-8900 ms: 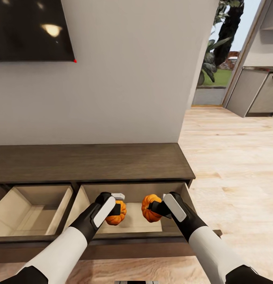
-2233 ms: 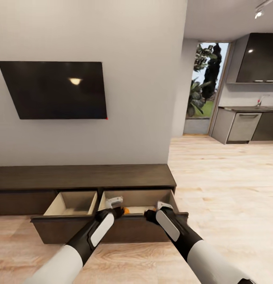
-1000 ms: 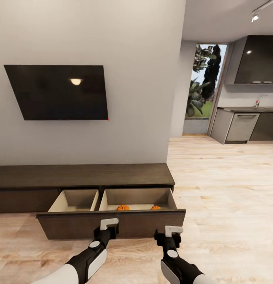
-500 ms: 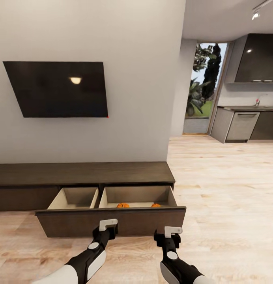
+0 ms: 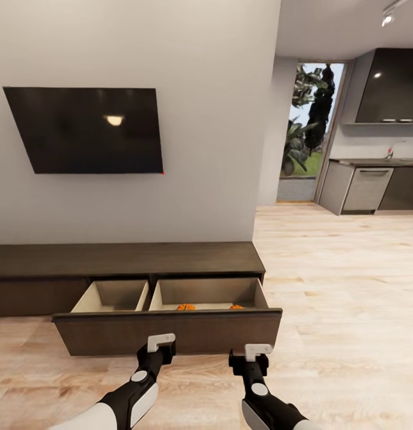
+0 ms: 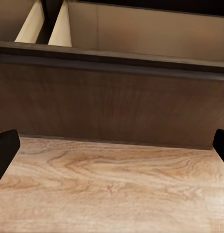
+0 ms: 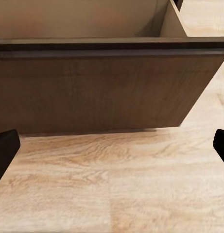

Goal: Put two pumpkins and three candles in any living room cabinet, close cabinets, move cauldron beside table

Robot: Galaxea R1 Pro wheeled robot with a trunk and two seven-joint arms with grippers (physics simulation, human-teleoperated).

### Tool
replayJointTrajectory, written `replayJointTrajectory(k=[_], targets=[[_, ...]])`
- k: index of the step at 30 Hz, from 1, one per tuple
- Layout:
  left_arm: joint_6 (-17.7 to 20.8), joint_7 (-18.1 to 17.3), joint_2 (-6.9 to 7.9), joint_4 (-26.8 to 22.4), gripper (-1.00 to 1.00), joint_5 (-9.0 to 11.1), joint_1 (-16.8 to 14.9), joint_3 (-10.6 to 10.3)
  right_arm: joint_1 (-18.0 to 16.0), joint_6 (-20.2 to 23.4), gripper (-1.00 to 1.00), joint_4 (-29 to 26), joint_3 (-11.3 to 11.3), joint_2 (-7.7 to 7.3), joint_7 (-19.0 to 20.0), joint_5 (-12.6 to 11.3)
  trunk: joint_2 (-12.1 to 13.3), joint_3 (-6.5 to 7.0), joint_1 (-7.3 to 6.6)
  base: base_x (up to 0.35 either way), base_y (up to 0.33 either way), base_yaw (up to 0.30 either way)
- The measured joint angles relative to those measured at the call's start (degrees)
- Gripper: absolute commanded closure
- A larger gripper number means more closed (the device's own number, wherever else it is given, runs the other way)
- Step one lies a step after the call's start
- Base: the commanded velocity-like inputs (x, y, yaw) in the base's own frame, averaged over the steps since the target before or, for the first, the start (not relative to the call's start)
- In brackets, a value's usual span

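The long dark brown cabinet (image 5: 123, 258) stands against the wall with its right drawer front (image 5: 170, 331) pulled out. Two orange pumpkins (image 5: 185, 307) (image 5: 236, 307) lie inside that drawer, with just their tops above the front panel. My left gripper (image 5: 160, 349) and right gripper (image 5: 255, 358) hover low over the floor just in front of the drawer, both open and holding nothing. Each wrist view faces the drawer front (image 6: 112, 104) (image 7: 107, 87), with dark fingertips (image 6: 2, 150) (image 7: 2, 150) wide apart. The candles, cauldron and table are out of view.
A black TV (image 5: 87, 130) hangs on the wall above the cabinet. The left drawer compartment (image 5: 111, 295) is also open. To the right, pale wooden floor (image 5: 338, 286) runs to a kitchen counter (image 5: 364, 188) and a glass doorway (image 5: 305, 131).
Both grippers, once shut on the pumpkins over the drawer, have let go and drawn out in front of it. The camera has backed away from the cabinet.
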Motion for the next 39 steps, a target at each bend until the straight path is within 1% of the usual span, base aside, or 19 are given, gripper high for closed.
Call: replayJointTrajectory(k=[4, 17, 20, 25, 27, 29, 32, 39], targets=[[-0.64, -0.05, 0.03, 0.02, -1.00, -0.04, 0.00, 0.00, 0.08, -0.03, -1.00, 0.02, -0.05, -0.01, 1.09, -0.05, -1.60, -0.72, 0.88, 0.000, 0.000, 0.000], [-1.01, -0.06, 0.00, 0.02, -1.00, -0.05, 0.26, -0.22, 0.11, -0.04, -1.00, 0.06, -0.11, -0.07, 1.51, -0.12, -6.82, -3.05, 3.74, 0.000, 0.000, 0.000], [-2.01, -0.02, 0.02, 0.02, -1.00, 0.02, 0.57, -1.32, 0.11, -0.07, -1.00, 0.03, -0.16, -0.08, 1.56, -0.15, -8.02, -3.59, 4.39, 0.000, 0.000, 0.000], [-3.08, -0.01, 0.00, 0.02, -1.00, 0.07, 1.02, -2.22, 0.11, -0.12, -1.00, -0.17, -0.22, -0.09, 1.63, -0.42, -10.03, -4.49, 5.49, 0.000, 0.000, 0.000], [-3.25, 0.00, 0.00, 0.02, -1.00, 0.09, 1.23, -3.05, 0.11, -0.14, -1.00, -0.29, -0.35, -0.10, 1.64, -0.70, -10.83, -4.85, 5.93, 0.000, 0.000, 0.000], [-3.40, 0.00, 0.00, 0.02, -1.00, 0.14, 1.43, -4.36, 0.11, -0.14, -1.00, -0.39, -0.53, -0.09, 1.65, -0.90, -11.63, -5.21, 6.37, 0.000, 0.000, 0.000], [-3.48, 0.00, 0.00, 0.02, -1.00, 0.16, 1.52, -5.16, 0.11, -0.13, -1.00, -0.44, -0.65, -0.09, 1.65, -0.99, -12.84, -5.75, 7.03, 0.000, 0.000, 0.000], [-3.50, 0.00, 0.08, 0.02, -1.00, 0.05, 1.58, -5.88, 0.11, -0.13, -1.00, -0.47, -0.90, -0.09, 1.65, -1.04, -15.64, -7.00, 8.57, 0.000, 0.000, 0.000]])
